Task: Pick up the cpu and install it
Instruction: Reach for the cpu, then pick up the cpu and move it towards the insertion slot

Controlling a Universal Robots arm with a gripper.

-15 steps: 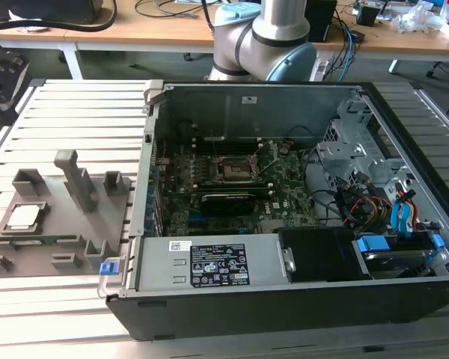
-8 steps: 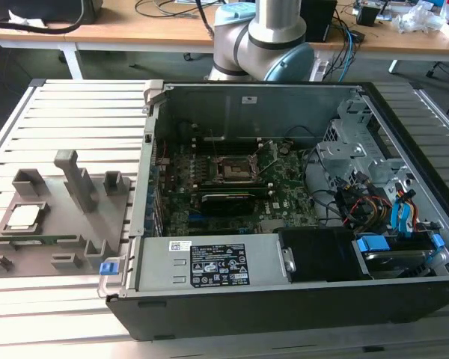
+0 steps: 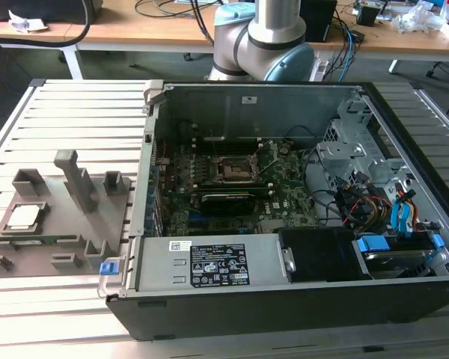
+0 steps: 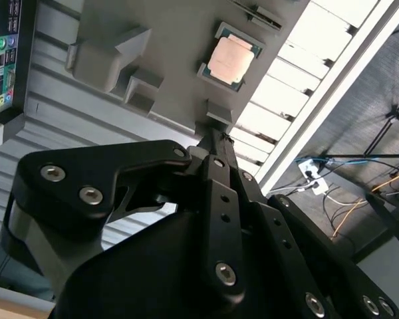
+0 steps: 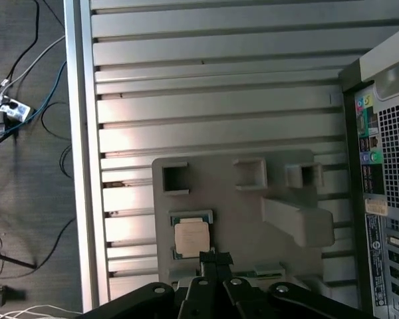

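Note:
The cpu (image 3: 24,217) lies flat in a square recess of the grey plastic tray (image 3: 67,228), on the slatted table at the exterior view's left. Both wrist views look down on it: the cpu (image 4: 231,58) (image 5: 191,237) shows a pale metal top. My gripper (image 4: 209,133) (image 5: 216,256) hangs above the tray, its black fingers pressed together and holding nothing, the tips just beside the cpu in both wrist views. The dark metal-framed socket (image 3: 232,170) sits on the motherboard inside the open computer case (image 3: 209,273).
Upright blocks (image 3: 76,178) rise from the tray near the cpu. The case wall (image 3: 144,187) stands just beside the tray. Cables and drive cages (image 3: 374,187) fill the case's right side. The arm's base (image 3: 266,37) stands behind the case.

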